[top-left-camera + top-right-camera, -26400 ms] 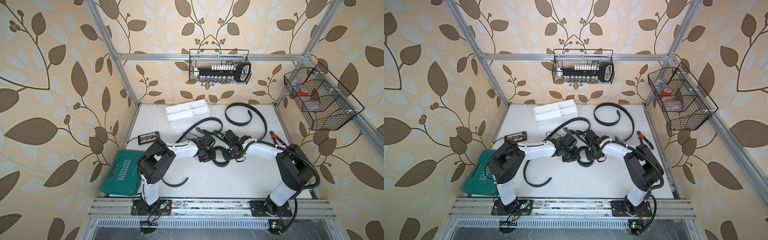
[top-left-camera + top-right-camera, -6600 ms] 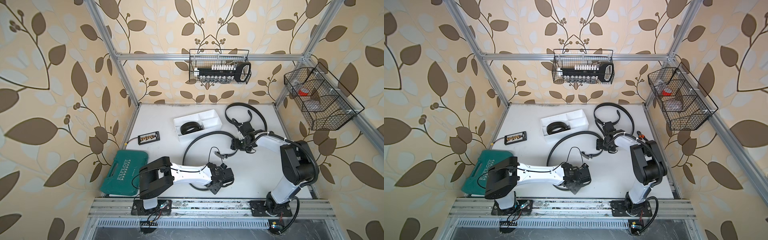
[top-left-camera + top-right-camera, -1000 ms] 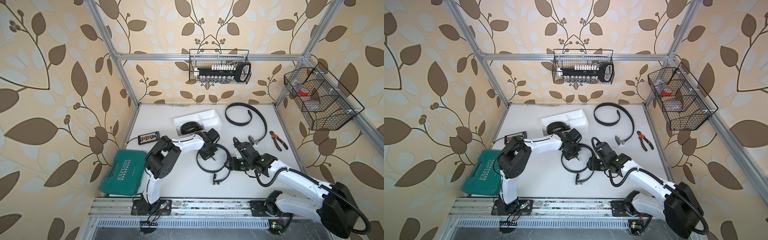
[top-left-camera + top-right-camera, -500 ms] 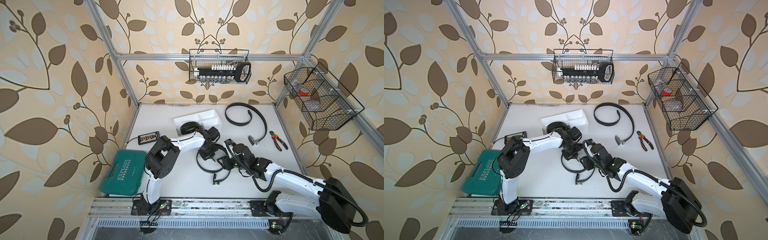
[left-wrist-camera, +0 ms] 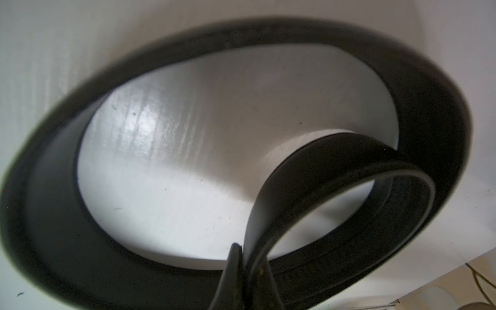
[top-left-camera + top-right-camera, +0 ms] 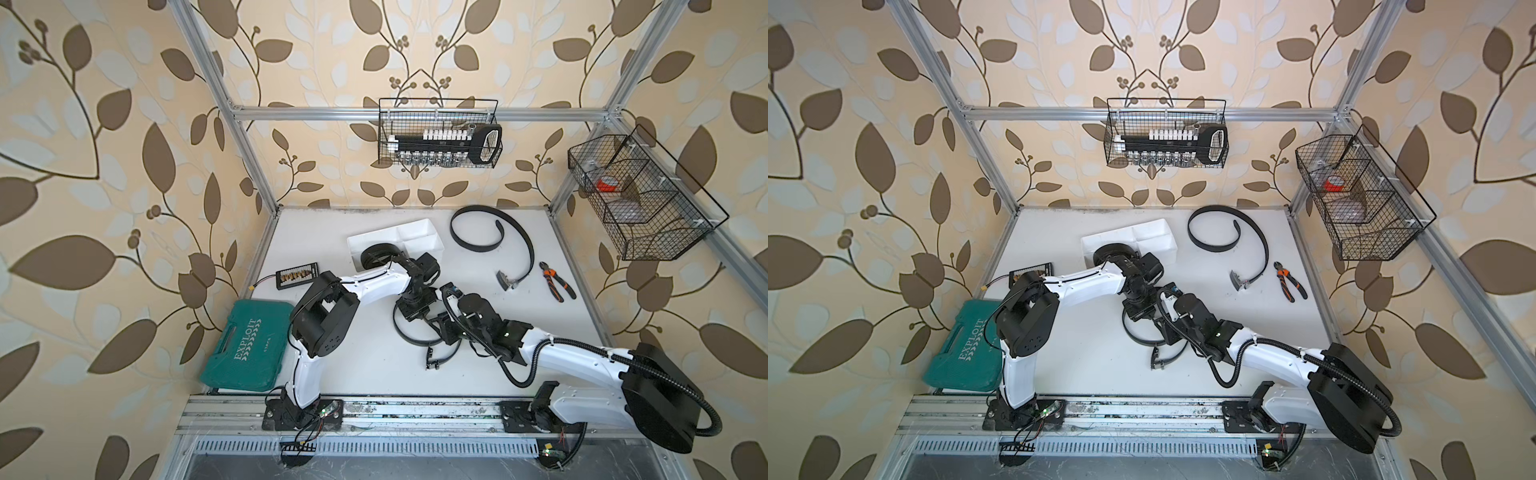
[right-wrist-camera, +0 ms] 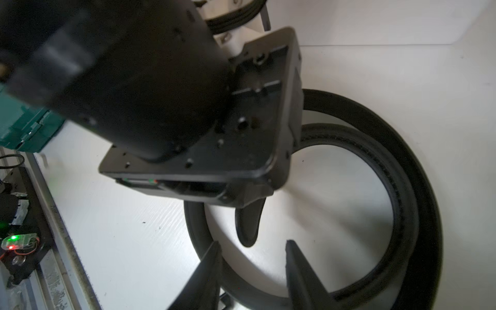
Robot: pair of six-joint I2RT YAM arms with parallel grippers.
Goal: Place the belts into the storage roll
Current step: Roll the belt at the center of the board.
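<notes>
In both top views a black belt (image 6: 409,337) (image 6: 1134,337) lies in loose loops mid-table, its buckle end (image 6: 432,365) toward the front. My left gripper (image 6: 415,309) (image 6: 1142,311) is shut on the belt (image 5: 241,35), pinching the strap between its fingertips (image 5: 236,268). My right gripper (image 6: 446,332) (image 7: 252,257) is open just beside it, its fingers (image 7: 295,265) astride a low part of the same loop (image 7: 418,204). The white storage roll (image 6: 415,232) (image 6: 1154,232) stands behind, with a coiled belt (image 6: 376,257) in a near compartment. Another belt (image 6: 490,232) lies uncoiled at the back right.
A green tool case (image 6: 245,345) sits at the front left, and a small black connector board (image 6: 297,275) lies behind it. Orange-handled pliers (image 6: 557,280) lie near the right edge. Black wire baskets hang on the back wall (image 6: 438,141) and the right wall (image 6: 636,203).
My right arm has swung left and forward to the looped belt beside the left gripper, and its jaws have widened. The left gripper has closed on the belt, barely moving.
</notes>
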